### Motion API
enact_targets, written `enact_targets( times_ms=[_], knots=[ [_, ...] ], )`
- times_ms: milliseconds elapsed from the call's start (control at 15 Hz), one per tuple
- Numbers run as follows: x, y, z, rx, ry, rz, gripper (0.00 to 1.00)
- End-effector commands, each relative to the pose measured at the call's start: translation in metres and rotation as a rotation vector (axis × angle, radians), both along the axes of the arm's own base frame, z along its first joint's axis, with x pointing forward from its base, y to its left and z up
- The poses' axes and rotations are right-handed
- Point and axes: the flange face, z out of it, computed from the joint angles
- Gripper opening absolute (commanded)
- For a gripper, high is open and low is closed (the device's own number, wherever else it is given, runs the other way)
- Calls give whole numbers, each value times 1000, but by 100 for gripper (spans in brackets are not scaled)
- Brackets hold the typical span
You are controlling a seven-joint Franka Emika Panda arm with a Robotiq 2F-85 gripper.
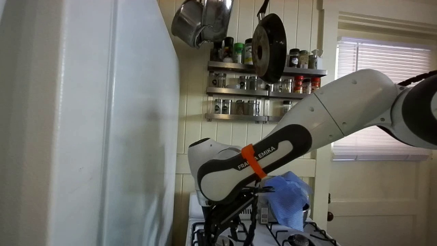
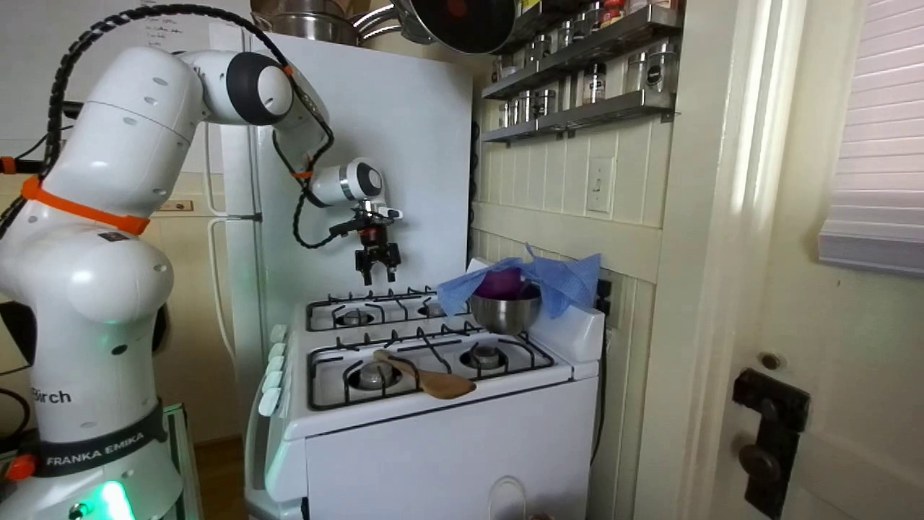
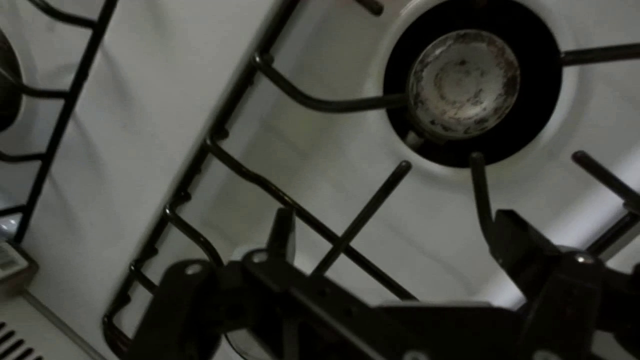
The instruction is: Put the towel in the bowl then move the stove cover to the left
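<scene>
"The end effector (image 2: 379, 278) hangs over the white stove (image 2: 433, 433) here, its fingers spread."

"And beyond, the light-blue towel (image 2: 570, 278), rumpled and textured, drapes either side of the purple bowl (image 2: 500, 284) at the mouth of the steel pot (image 2: 505, 315)."

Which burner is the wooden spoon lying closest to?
In an exterior view, of the two by the knobs, the burner nearer the camera: the wooden spoon has its handle right by it; the other three are farther off.
</scene>
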Motion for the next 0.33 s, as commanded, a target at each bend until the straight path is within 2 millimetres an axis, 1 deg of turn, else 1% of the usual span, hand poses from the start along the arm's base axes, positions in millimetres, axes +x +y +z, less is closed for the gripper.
enact_targets(
  times_ms=[0,67,133,267],
  knots=[
    [-35,-12,8,8,-31,-200,100],
    [-38,-13,8,37,-55,-238,100],
    [-19,-5,7,6,-32,-156,100],
    [-21,-6,10,8,-38,-163,100]
  ],
)
